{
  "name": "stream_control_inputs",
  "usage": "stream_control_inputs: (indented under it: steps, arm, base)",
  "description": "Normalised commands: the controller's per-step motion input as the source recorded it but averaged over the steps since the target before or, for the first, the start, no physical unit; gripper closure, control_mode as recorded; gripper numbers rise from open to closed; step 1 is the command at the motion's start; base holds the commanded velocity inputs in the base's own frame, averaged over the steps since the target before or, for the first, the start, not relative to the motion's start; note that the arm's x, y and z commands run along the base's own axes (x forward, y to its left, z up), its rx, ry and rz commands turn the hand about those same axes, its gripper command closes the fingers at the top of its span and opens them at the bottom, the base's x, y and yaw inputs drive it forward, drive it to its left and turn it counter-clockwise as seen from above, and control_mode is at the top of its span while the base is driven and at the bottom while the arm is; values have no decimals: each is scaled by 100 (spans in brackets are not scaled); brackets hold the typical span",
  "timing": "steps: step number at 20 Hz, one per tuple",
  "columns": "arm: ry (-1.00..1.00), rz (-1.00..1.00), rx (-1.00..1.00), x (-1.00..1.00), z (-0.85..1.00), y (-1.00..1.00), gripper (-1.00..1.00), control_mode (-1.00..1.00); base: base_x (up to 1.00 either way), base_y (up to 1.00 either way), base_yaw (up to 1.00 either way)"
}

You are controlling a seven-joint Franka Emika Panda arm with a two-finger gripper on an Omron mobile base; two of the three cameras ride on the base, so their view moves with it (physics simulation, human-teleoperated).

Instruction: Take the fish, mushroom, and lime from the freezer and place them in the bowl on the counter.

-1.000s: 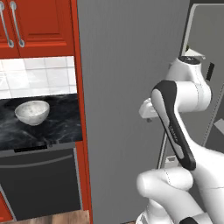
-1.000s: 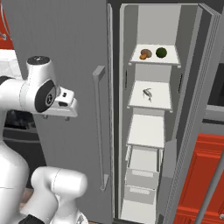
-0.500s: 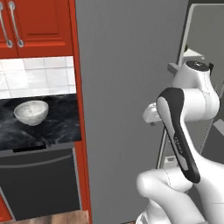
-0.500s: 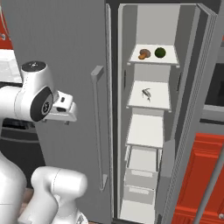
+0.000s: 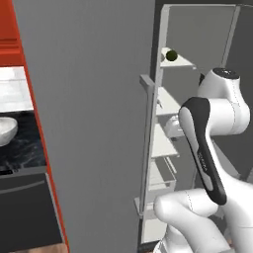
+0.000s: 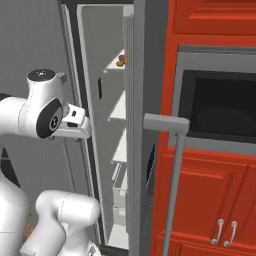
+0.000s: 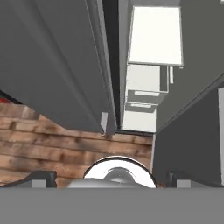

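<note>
Beside the open freezer (image 5: pixel 99 123), a tall slab of grey brushed metal whose long bar handle (image 5: pixel 147 143) runs straight up and down, my claw (image 7: pixel 109 177) hangs released, its dark tips spread wide over the plank floor (image 7: pixel 52 140) with nothing between them. On the top pale shelf (image 5: pixel 180 62) the round dark green lime (image 5: pixel 171 55) sits near the front edge, and from the other side the brown mushroom (image 6: pixel 120 61) shows on that same level; no lettering is legible anywhere. Far to the left, the speckled white bowl (image 5: pixel 6 129) rests on the black veined counter (image 5: pixel 27 148).

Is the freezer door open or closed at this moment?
Open: the freezer door stands swung out, and the inner shelves and the lime are visible.
</note>
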Motion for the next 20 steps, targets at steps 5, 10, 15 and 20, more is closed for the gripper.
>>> stream_control_inputs:
  steps: [5,10,15,20]
  arm:
    - [0,0,0,0,0,0,-100,100]
    - [0,0,0,0,0,0,-100,100]
    - [0,0,0,0,0,0,-100,100]
    - [0,0,0,0,5,-9,-100,-100]
  base:
    - [91,-15,-1]
    - [100,0,-1]
    - [100,-1,0]
    - [45,-30,0]
